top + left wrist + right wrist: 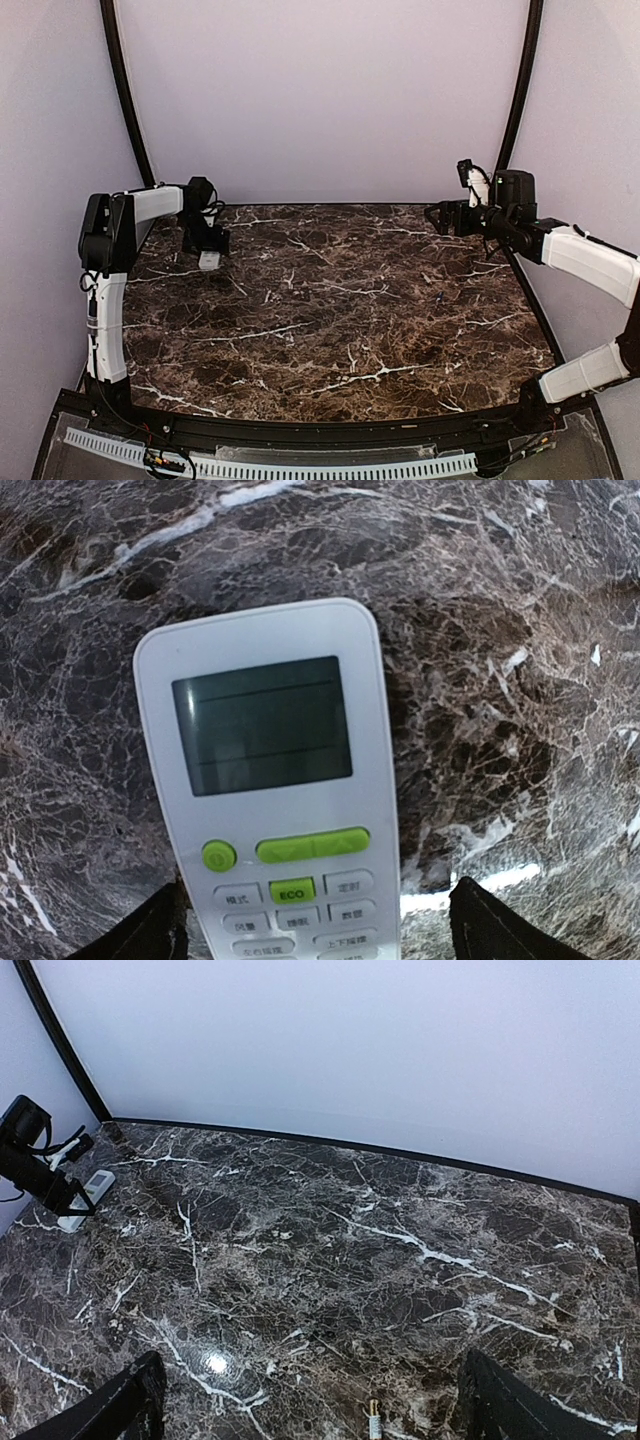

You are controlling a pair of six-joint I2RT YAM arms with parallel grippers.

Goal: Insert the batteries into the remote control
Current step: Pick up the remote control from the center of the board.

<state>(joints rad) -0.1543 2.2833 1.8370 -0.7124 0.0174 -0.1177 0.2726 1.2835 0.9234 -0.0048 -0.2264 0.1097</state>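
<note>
The white remote control [270,780] lies face up on the dark marble table [330,320], at the far left corner of the slab, close to the back wall [320,90]. Through the left wrist camera we see its grey display [262,725] at the end pointing away from the fingers. Below the display are a round green button [219,856], a long green bar [312,845] and a green key marked ECO [291,892], set among rows of white keys.

The left gripper [315,900] hangs directly over the button end with its jaws spread wide and released, one black fingertip on each side of the casing. The fingertip [150,930] nearer the round green button sits just beside the casing, and we cannot tell whether it touches. The other stands clear, with a strip of marble showing between it and the remote. The remote rests on the table, ungripped. From the overhead camera only a small white end of it shows beneath that gripper.

The right gripper [305,1405] is well apart, held above the far right part of the table. Its jaws are likewise wide and hold nothing, and its camera looks across the marble towards the remote and the left arm [110,250].
</note>
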